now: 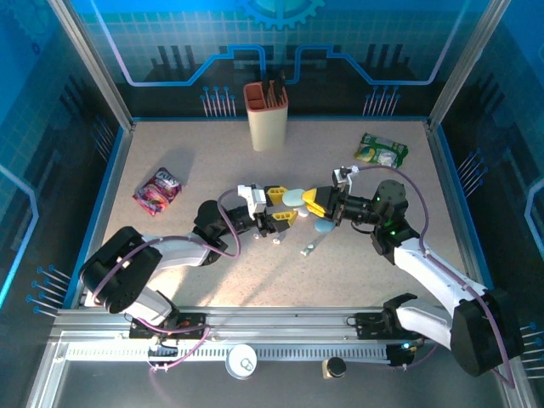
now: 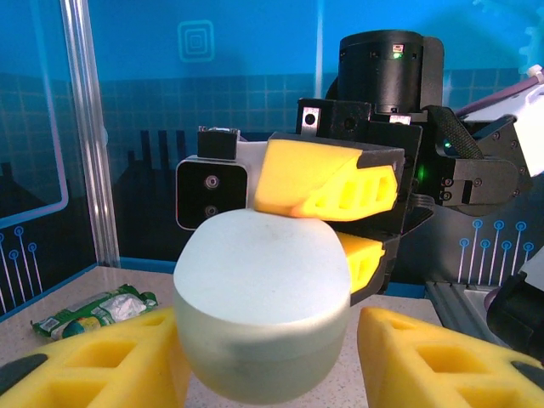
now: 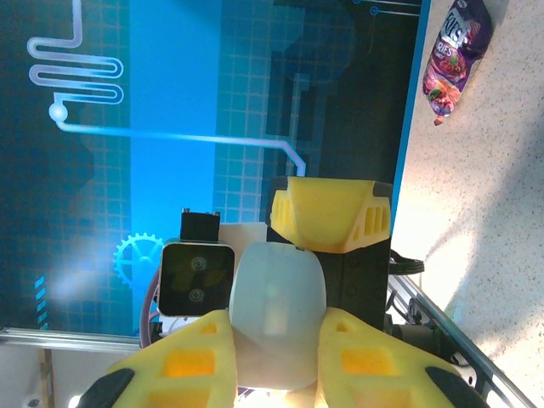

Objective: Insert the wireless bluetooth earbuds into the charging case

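At mid-table (image 1: pixel 255 170), charging case (image 1: pixel 293 198) lengthwise left-right.

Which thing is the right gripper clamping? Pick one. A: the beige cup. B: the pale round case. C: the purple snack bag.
B: the right gripper has its yellow fingers pressed against both sides of the pale round case.
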Available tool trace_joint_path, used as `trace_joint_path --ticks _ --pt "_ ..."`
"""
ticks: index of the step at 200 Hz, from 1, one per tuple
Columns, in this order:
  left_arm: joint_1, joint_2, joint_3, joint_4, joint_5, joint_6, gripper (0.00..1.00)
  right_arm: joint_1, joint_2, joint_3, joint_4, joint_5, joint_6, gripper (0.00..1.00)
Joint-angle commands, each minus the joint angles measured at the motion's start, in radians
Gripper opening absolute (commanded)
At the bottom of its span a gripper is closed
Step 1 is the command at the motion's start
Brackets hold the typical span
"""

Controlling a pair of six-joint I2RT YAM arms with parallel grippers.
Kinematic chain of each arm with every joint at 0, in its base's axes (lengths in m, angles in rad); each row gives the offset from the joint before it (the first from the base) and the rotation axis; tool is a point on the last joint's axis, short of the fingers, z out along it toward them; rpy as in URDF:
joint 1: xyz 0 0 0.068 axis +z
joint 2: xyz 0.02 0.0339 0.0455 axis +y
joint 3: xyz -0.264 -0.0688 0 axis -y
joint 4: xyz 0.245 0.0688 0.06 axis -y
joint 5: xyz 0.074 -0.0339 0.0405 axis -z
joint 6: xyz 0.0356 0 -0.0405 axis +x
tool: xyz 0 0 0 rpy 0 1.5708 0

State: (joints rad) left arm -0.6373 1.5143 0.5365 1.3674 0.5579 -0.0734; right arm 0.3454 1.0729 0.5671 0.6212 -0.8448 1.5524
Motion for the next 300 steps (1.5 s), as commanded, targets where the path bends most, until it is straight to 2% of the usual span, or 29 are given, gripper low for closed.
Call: trace_joint_path --ticks 1,27,149,177,215,235,263,287,300 --pt "-0.012 0.010 0.025 0.034 0.040 -0.001 0.51 -0.013 0.001 -0.012 0.021 -0.005 -0.005 0.15" --pt "-0.013 0.010 0.024 0.035 0.048 0.000 0.46 -0.014 0.001 -0.008 0.012 -0.010 -0.015 0.15" --pt "-0.018 0.026 0.037 0.034 0.090 -0.019 0.48 -0.020 0.012 -0.008 -0.006 -0.011 -0.031 0.15" --pt "-0.018 0.026 0.031 0.034 0.091 -0.017 0.41 -0.021 0.010 -0.011 -0.009 -0.011 -0.030 0.15" --pt "-0.019 0.024 0.029 0.034 0.095 -0.020 0.36 -0.023 0.007 -0.012 -0.027 -0.011 -0.041 0.16" --pt "-0.018 0.023 0.030 0.033 0.107 -0.041 0.36 -0.025 0.007 -0.011 -0.040 -0.011 -0.052 0.23" --pt "-0.018 0.022 0.019 0.008 0.108 -0.034 0.36 -0.042 0.001 -0.007 -0.038 -0.011 -0.068 0.51" --pt "-0.017 0.000 0.001 -0.062 0.106 0.012 0.36 -0.076 -0.018 -0.021 -0.021 -0.018 -0.135 0.65" --pt "-0.016 -0.019 -0.012 -0.102 0.107 0.036 0.36 -0.097 -0.034 -0.024 -0.053 -0.022 -0.204 0.69"
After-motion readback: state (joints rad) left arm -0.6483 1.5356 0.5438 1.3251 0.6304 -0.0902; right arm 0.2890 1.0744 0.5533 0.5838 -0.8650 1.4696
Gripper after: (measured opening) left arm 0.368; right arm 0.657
